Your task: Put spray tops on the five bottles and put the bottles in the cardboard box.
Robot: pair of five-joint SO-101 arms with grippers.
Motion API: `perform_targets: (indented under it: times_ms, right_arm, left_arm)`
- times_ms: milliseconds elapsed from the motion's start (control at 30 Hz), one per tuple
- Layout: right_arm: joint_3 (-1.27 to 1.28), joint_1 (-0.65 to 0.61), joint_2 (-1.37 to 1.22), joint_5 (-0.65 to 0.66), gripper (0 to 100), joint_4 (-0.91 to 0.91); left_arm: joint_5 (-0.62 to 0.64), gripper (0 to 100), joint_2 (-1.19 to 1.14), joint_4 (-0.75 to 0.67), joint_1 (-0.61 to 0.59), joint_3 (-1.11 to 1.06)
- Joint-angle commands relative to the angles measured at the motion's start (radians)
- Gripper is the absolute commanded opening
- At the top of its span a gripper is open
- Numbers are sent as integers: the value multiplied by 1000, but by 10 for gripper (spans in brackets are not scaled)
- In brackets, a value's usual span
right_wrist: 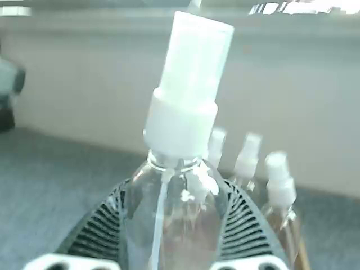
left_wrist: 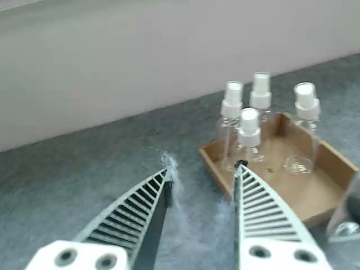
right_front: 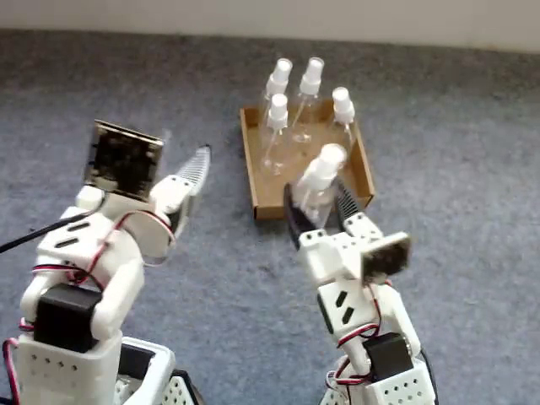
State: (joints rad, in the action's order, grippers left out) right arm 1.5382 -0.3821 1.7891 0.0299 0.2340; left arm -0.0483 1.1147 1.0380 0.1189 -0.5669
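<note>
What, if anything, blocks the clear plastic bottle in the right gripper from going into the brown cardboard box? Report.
Nothing visible does. The right gripper holds the clear plastic bottle with white spray top by the near end of the brown cardboard box, where its floor is bare; four capped bottles stand farther back.

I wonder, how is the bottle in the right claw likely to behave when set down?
The bottle looks clear and empty, so probably light. It is tall and narrow with a big spray top, so it may tip if nudged. Its smooth round wall could slip or twist in the right claw.
</note>
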Motion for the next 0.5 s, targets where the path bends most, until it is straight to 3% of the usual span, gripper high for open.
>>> perform_targets:
  times_ms: [0,100,467]
  right_arm:
    - [-22,70,-4,-3,4,-174]
    - [-27,94,-79,-2,4,-271]
    - [-33,157,-739,8,4,-892]
  left_arm:
    - [-2,168,13,-5,-134,-62]
    - [-2,168,12,-58,-148,-197]
    - [-2,168,5,-551,-153,-699]
